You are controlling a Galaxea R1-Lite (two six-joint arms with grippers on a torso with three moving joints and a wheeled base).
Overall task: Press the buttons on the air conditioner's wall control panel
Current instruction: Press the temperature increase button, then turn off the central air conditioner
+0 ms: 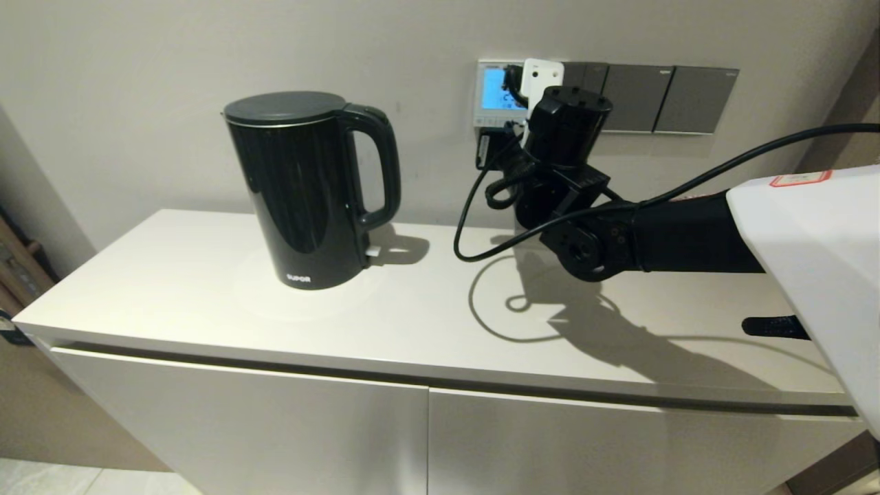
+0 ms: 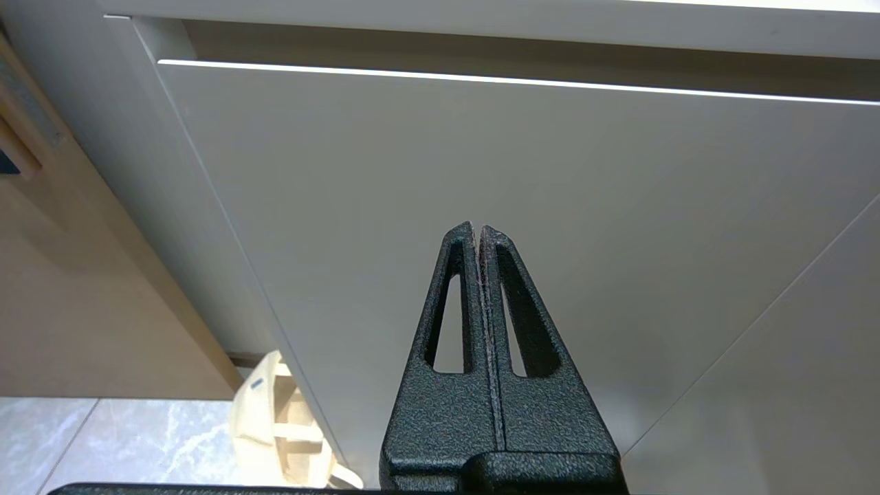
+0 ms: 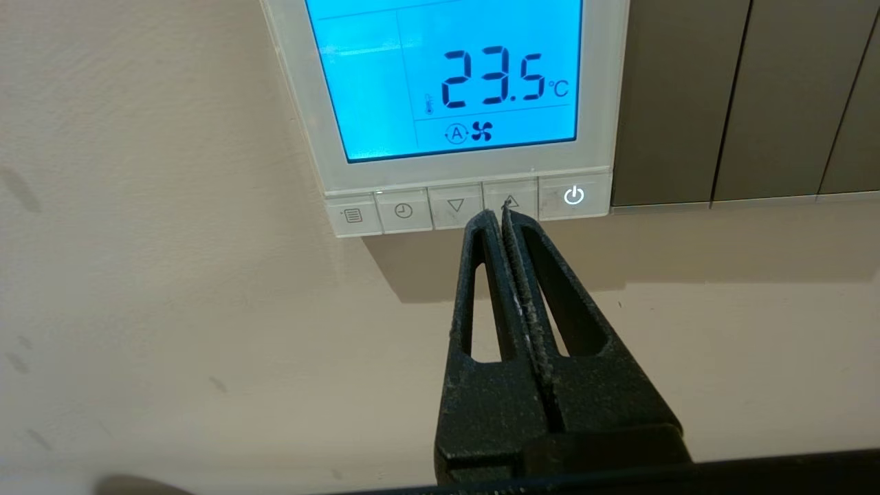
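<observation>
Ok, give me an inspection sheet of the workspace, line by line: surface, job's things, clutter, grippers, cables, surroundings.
Surface: white cabinet top, holding only the kettle.
Job's things: wall control panel lit blue, reading 23.5 C; buttons in a row of five beneath the screen.
Clutter: black kettle standing upright on the cabinet, left of the panel.
Grippers: right gripper shut, tips at the up-arrow button; left gripper shut, low in front of the cabinet door.
Cables: black cable looping from the right arm above the cabinet top.
Surroundings: grey switch plates right of the panel; beige wall.
</observation>
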